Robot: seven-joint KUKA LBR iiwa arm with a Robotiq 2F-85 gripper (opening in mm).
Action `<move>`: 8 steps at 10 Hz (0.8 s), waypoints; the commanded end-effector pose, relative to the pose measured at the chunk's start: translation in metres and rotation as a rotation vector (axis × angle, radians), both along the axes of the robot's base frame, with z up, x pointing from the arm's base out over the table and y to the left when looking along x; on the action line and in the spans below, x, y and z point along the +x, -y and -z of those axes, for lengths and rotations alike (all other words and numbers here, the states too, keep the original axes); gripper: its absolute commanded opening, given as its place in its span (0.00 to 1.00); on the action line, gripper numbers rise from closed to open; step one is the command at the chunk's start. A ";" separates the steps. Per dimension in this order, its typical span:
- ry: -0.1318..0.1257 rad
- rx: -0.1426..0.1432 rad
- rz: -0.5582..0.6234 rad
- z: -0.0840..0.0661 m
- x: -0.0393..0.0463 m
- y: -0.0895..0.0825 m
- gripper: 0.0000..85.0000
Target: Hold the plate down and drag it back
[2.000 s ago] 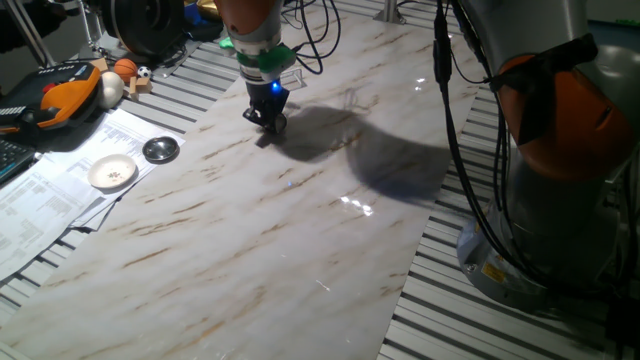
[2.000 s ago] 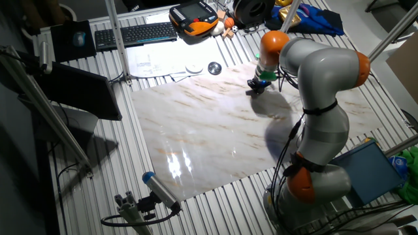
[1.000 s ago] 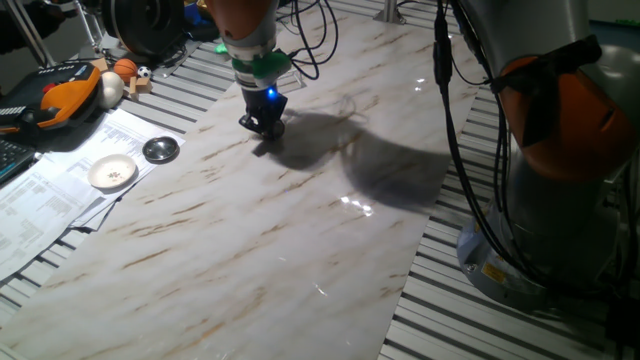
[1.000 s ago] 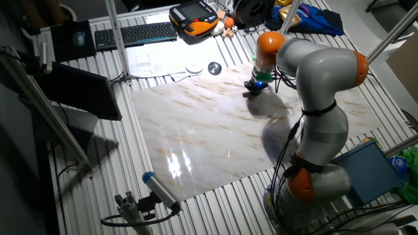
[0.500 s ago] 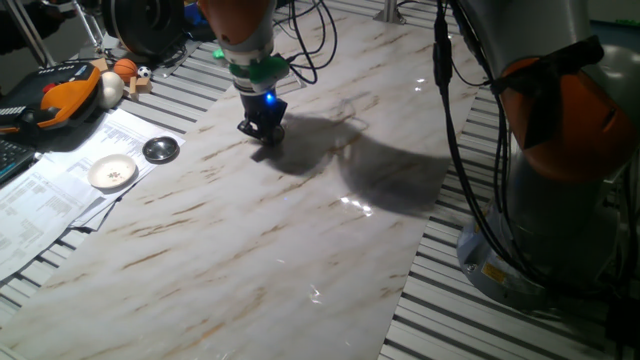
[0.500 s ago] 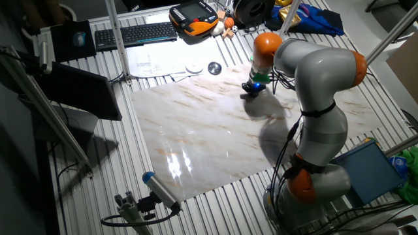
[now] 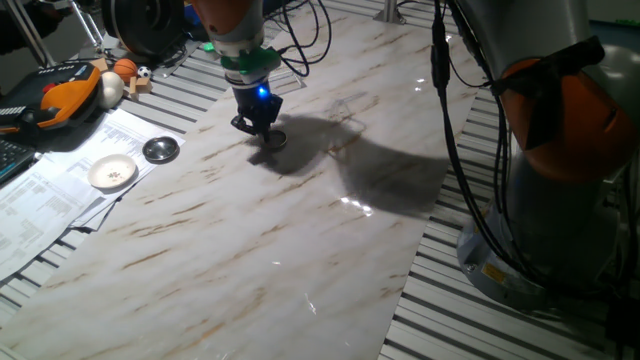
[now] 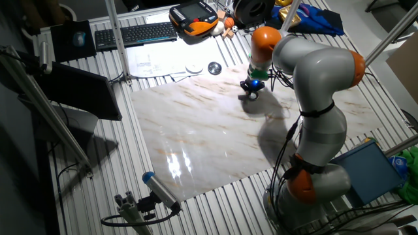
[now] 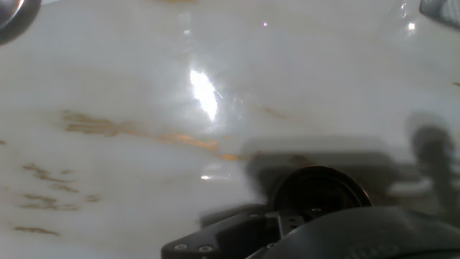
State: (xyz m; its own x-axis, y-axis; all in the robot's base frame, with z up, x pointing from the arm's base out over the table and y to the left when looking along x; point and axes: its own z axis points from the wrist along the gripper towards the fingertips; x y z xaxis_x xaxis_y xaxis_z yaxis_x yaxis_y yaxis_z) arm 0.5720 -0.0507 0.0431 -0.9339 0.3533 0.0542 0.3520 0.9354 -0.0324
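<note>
The plate (image 7: 272, 140) is a very small dark round disc on the marble board (image 7: 300, 230), near its far left part. My gripper (image 7: 258, 124) stands upright with its tip just above the plate; the fingers look shut together and a blue light glows above them. In the other fixed view most of the plate (image 8: 251, 96) shows just below the gripper. In the hand view the plate (image 9: 320, 188) shows as a dark ring just ahead of the gripper (image 9: 302, 232).
A larger dark silver-rimmed disc (image 7: 160, 150) and a white shallow dish (image 7: 111, 173) lie on papers left of the board. An orange pendant (image 7: 65, 95) and small balls sit further left. A keyboard (image 8: 135, 34) lies beyond. The robot's base (image 7: 560, 150) stands at the right.
My gripper has moved steadily to the left along the board, towards the silver-rimmed disc, with the plate staying under its tip. It remains shut.
</note>
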 end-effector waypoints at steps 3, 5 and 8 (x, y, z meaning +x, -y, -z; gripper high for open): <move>-0.031 -0.002 0.008 -0.025 0.0051 -0.011 0.00; -0.014 -0.008 -0.012 -0.046 0.0078 -0.013 0.00; -0.015 -0.011 -0.057 -0.077 0.0109 -0.011 0.00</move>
State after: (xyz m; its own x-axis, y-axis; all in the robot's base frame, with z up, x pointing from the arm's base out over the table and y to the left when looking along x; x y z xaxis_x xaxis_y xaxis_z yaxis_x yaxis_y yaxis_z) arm 0.5827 -0.0397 0.1167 -0.9527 0.2973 0.0626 0.2947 0.9544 -0.0481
